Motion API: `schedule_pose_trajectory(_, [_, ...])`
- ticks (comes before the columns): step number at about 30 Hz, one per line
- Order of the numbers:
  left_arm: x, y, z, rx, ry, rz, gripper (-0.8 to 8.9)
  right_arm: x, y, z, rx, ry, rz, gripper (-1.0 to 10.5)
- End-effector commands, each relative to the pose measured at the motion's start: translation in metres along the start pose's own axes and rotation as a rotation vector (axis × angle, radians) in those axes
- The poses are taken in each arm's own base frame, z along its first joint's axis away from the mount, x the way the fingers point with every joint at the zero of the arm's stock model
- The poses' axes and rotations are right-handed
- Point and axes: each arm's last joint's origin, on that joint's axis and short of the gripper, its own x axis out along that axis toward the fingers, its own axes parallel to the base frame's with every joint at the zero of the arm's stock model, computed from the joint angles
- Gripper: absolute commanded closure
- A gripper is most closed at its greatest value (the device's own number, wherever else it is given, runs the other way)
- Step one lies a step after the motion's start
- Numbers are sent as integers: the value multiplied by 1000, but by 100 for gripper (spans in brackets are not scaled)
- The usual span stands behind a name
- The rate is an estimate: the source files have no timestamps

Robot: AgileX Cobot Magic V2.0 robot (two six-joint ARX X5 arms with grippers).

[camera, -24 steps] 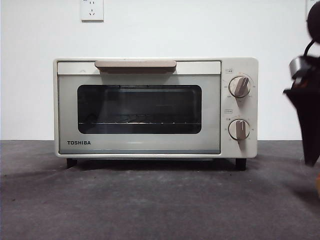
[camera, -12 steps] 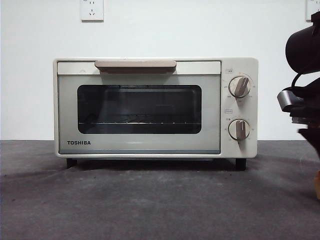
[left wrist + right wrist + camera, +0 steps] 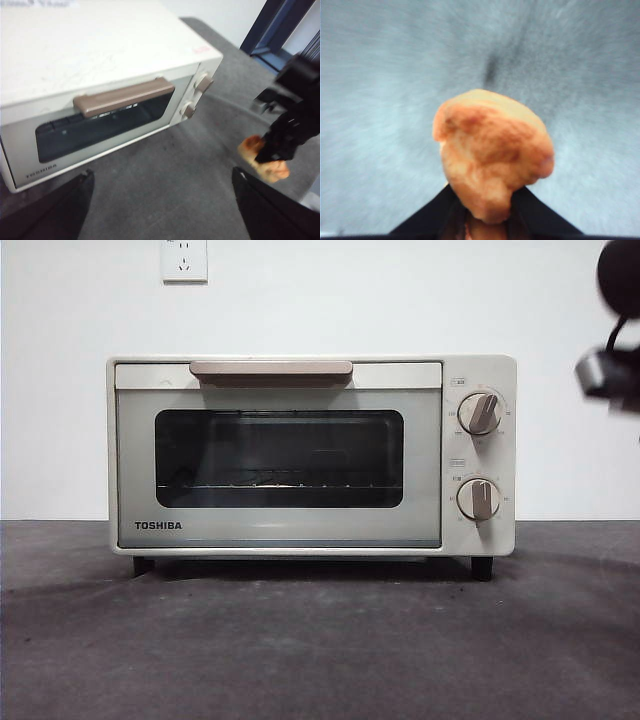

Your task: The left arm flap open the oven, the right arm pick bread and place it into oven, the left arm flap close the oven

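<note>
Right claw (image 3: 487, 220): closed around the bread (image 3: 492, 152), lifted above the worktop (image 3: 300, 640), beside the oven's knob end.
Left claw (image 3: 160, 200): spread wide, empty, facing the door, nearer to the handle (image 3: 125, 96).
Oven (image 3: 310, 455): door shut, so the bread has no way in.

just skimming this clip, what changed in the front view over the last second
The dark arm at the right edge rose: a second ago its black tip hung down almost to the table, now only its upper part shows near the top corner. The wrist views show the right gripper shut on the bread, off the table. The oven stayed put, door shut, knobs unchanged.
</note>
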Motion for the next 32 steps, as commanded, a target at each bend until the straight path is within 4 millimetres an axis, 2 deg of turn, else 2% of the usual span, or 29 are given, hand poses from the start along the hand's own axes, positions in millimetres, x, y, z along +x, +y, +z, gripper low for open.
schedule_pose_trajectory(1, [7,1,6,5,20,0,386,-21,2,-7,-5,-75,29,886])
schedule_pose_trajectory(3, [15,4,7,-9,55,6,410,-32,3,-15,-13,-125,61,886])
schedule_pose_trajectory(5, [24,6,10,-22,90,11,478,-45,3,-24,-24,-192,98,886])
schedule_pose_trajectory(13, [69,16,42,14,233,20,802,-91,1,-59,-57,-518,204,886])
schedule_pose_trajectory(18, [101,20,68,109,267,-1,806,-111,2,-79,-76,-667,316,886])
schedule_pose_trajectory(21, [122,22,77,189,287,-21,806,-117,1,-89,-54,-711,365,886])
schedule_pose_trajectory(26, [150,29,79,245,325,-35,806,-123,-1,-100,-42,-756,392,886])
schedule_pose_trajectory(32, [173,38,73,255,340,-37,806,-125,-2,-106,-41,-775,399,886])
